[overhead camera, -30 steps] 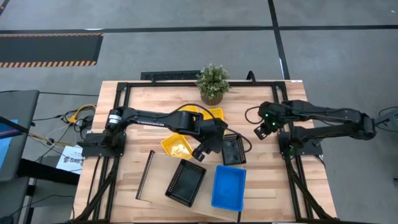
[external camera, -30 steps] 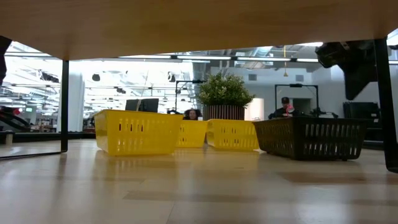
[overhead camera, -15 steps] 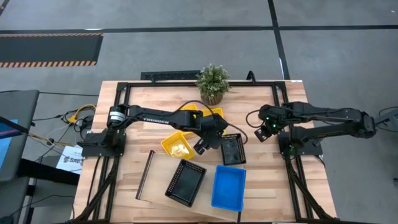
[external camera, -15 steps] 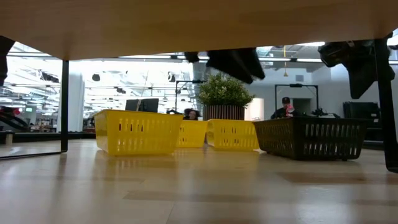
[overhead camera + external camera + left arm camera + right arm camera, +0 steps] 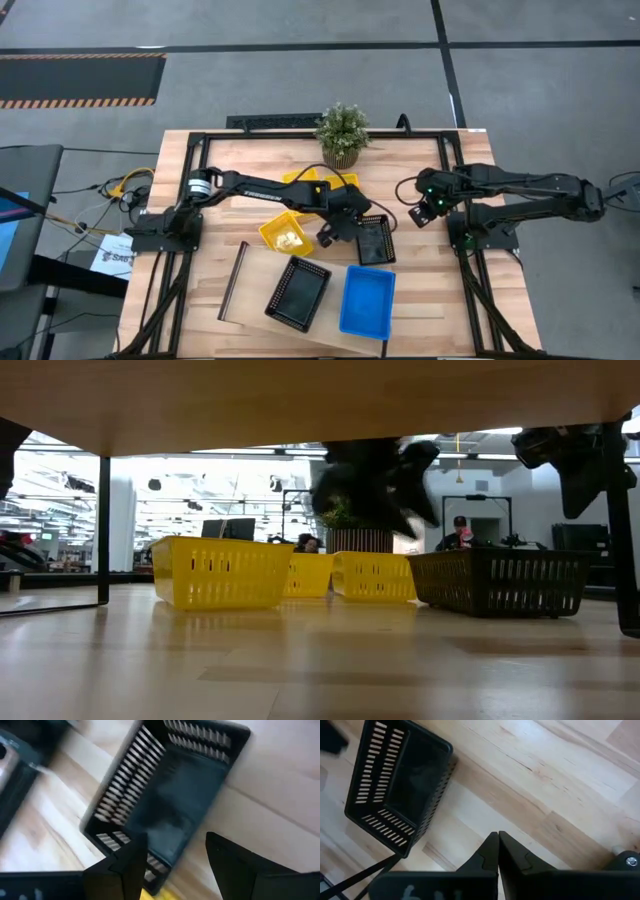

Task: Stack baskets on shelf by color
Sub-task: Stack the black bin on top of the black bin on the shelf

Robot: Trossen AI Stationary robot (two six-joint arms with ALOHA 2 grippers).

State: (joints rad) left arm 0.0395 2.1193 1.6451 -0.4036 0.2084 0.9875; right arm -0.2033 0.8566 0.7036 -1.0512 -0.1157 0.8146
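The left gripper (image 5: 330,236) hangs above the table with its jaws standing apart and holding nothing; a black mesh basket (image 5: 165,795) lies just in front of them, and a yellow basket (image 5: 284,233) sits just beside them. The right gripper (image 5: 498,845) waits further off with its jaws pressed together and empty, the same black basket lying ahead of them. On the shelf (image 5: 250,300) rest another black basket (image 5: 299,292) and a blue basket (image 5: 367,300).
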